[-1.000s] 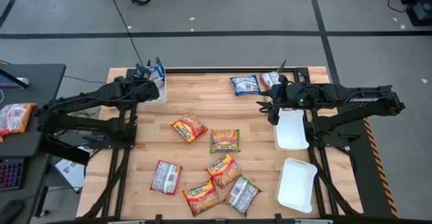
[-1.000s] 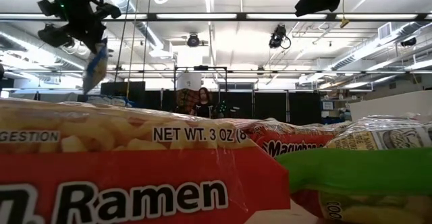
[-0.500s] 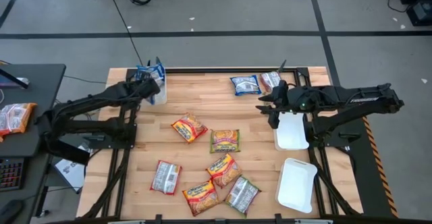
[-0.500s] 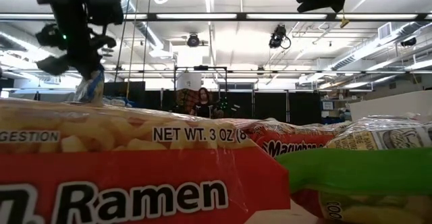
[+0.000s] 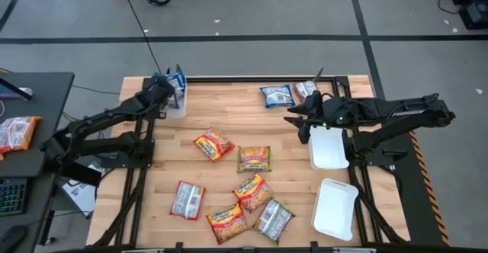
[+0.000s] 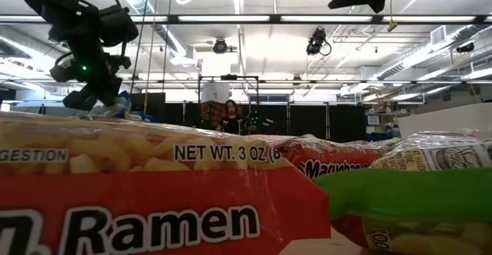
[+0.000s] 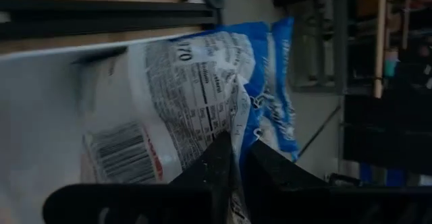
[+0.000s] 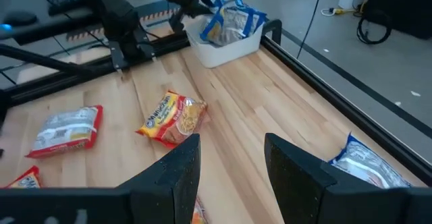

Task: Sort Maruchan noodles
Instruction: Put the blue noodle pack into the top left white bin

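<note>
**Here the left fingers pinch a blue packet in the corner tray**

Now the left gripper is at the far left corner of the counter, over a small white tray. In the left wrist view its two dark fingers stand almost together, and the crumpled edge of a blue-white packet is caught between their tips. The rest of this packet spreads out ahead of the fingers, with the printed back side and the barcode turned toward the camera. In the right wrist view the same packet stands up out of the tray, leaning against its wall.

The right gripper hangs above the counter near the right side, just beside another white tray. Its fingers are apart and nothing is between them. A red-yellow packet lies on the wood ahead of these fingers, well apart from them, and a silver packet lies farther to the side. A second blue packet lies at the far edge of the counter, near the right gripper but not touching it.

The other packets lie scattered on the near half of the counter, well apart from both grippers.
</note>
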